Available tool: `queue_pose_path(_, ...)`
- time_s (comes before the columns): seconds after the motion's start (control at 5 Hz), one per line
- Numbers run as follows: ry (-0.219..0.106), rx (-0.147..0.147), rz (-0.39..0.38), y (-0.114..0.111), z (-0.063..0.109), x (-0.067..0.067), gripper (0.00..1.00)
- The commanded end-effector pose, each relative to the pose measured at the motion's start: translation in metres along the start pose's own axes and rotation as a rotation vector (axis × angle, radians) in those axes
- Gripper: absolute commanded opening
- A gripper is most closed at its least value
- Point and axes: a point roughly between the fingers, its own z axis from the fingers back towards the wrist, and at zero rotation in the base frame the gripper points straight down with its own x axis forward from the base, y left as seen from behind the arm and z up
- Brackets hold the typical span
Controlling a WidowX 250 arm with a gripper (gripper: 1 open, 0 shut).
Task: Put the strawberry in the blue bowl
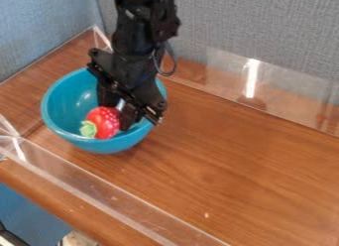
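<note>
The teal-blue bowl [66, 116] stands on the wooden table at the left. Inside it, low toward its front side, is the red strawberry [103, 120], its green top pointing left. My black gripper [111, 115] reaches down into the bowl from above and is shut on the strawberry, one finger on each side of it. The arm hides the bowl's back rim.
A clear plastic wall [252, 76] runs along the back and another along the front left edge [79, 185] of the wooden table [239, 171]. A grey-blue partition stands behind.
</note>
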Motion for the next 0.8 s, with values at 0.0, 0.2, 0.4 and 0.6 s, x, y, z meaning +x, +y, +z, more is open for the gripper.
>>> queue_pose_path(0.0,-0.027,0.007,0.022,-0.007,0.003,0.005,1.0)
queue_pose_path(0.2,-0.021,0.007,0.033,-0.016,-0.001,0.007,0.0)
queue_pose_path(0.4,-0.007,0.004,0.057,-0.014,-0.015,0.006,0.0)
queue_pose_path(0.6,-0.001,-0.004,0.07,-0.016,-0.031,0.012,0.0)
